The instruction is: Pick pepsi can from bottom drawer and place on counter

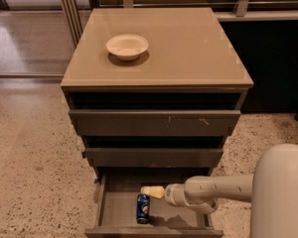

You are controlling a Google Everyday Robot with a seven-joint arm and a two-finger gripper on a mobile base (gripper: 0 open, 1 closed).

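Bottom drawer [103,208] is pulled out furthest of the three. Inside it, one pepsi can [143,208], dark blue, seemingly lying on its side with its long axis front to back, left of the drawer's middle and near the front wall. Nothing else shows on the drawer floor.

The two upper drawers [154,123] are pulled out a little, stepped. Their insides are dark, so contents cannot be told.

The counter [193,48] holds a white bowl [127,46], upright toward the back left corner, with nothing visible in it. The middle drawer front overhangs the back of the bottom drawer just behind the gripper. Speckled floor [35,157] lies around the cabinet.

The arm [213,191] comes in from the right out of the robot's white body [283,192] and lies roughly level across the drawer's right half. The gripper [149,191] is inside the bottom drawer, pointing left — its cream tip sits just beside the can's rear end, and contact cannot be told. Whether the gripper is spread or pressed together cannot be told either. The can is not lifted.
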